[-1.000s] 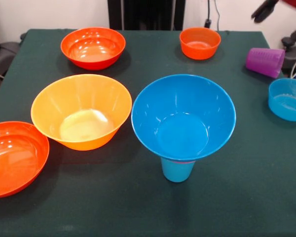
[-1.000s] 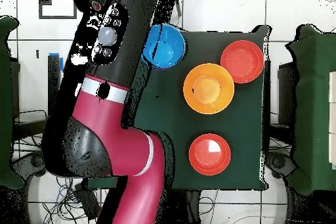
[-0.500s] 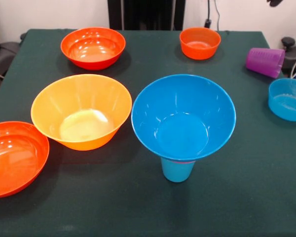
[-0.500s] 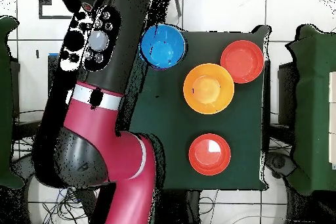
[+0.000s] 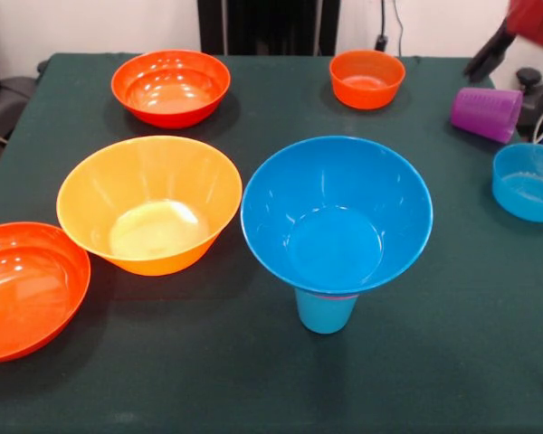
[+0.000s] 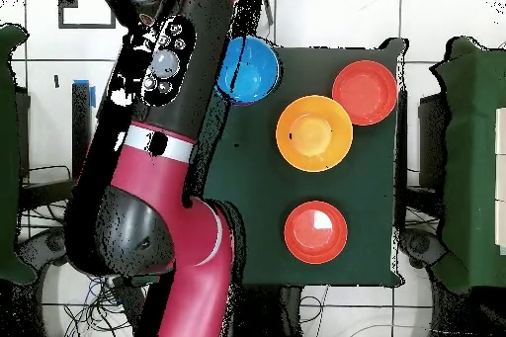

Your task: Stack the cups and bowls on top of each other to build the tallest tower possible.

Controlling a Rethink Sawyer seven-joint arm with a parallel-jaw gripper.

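While the bowls are all sitting exactly where they were half a second ago, the red arm point(image 5: 536, 20) is showing again at the upper right corner of the front view, where a moment back only a dark tip was visible at the top edge; a dark part of it is now slanting down just above the purple cup point(image 5: 487, 114). Whether that dark part is the pincer, and whether it is spread or pressed together, I cannot tell. In my judgement the arm is coming in for the purple cup or the small blue bowl point(image 5: 528, 182) near it, so the next piece is probably about to be fetched. The tower point(image 5: 336, 226) is standing right of centre on the green worktop point(image 5: 253, 362): a light blue cup point(image 5: 325, 311) is carrying a large blue bowl point(image 5: 337, 213) that is flaring wide above it, with a thin pink edge peeping between them. Looking top-heavy, it is sitting level. Left of it the yellow-orange bowl point(image 5: 149, 204) is lying close by, nearly touching. Two red-orange bowls, one at the left edge point(image 5: 25, 287) and one at upper left point(image 5: 170, 87), and a small orange bowl point(image 5: 366, 78) are waiting unstacked.
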